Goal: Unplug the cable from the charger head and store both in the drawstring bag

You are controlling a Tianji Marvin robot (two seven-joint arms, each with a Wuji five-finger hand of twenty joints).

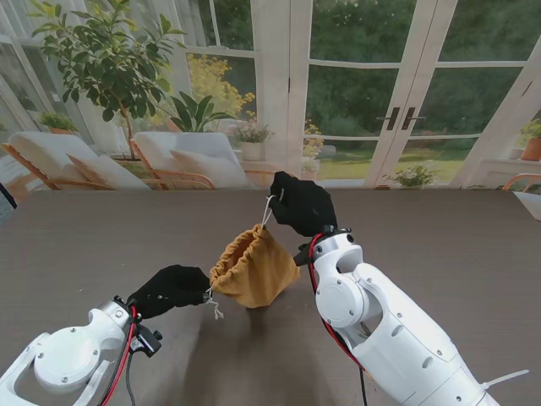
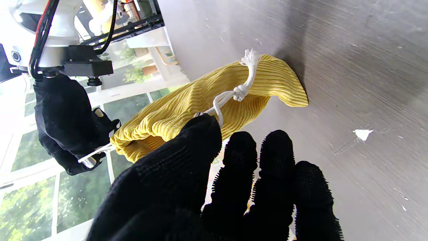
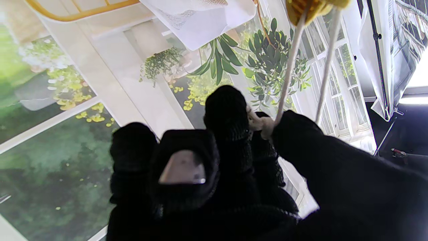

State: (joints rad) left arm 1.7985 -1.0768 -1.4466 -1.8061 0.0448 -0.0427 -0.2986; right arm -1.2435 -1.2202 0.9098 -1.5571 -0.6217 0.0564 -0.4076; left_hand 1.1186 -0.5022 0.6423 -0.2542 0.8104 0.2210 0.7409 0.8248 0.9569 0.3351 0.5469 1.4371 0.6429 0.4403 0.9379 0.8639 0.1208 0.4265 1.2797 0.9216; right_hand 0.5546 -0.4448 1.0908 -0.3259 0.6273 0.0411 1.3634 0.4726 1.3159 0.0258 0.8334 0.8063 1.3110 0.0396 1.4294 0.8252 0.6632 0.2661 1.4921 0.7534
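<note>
**Ana:** Stand view first — what carried everything?

**Ben:** The tabletop, dark and wide, with bare surface all round. Beyond its far edge stood the glass doors, the lounge chairs and a potted tree, all well clear of the arms. Nothing blocked either hand.

**Ana:** And the drawstring bag?

**Ben:** The drawstring bag sat near the middle, its mouth gathered and puckered, hanging between the two hands with its base on or just at the surface. Ribbed yellow cloth — soft, light, I'd judge, and it would sag or fold wherever pressed. The body gives no firm grip; the cords are the place to hold.

**Ana:** Which is where they were?

**Ben:** Yes. The right hand was clenched round the white cord, raised above the far side of the bag. The left hand pinched the near cord, its knot hanging loose against the cloth. Thin cord could slip through gloved fingers, I'd guess.

**Ana:** Cable and charger head?

**Ben:** Neither showed; if inside, I couldn't tell.
</note>
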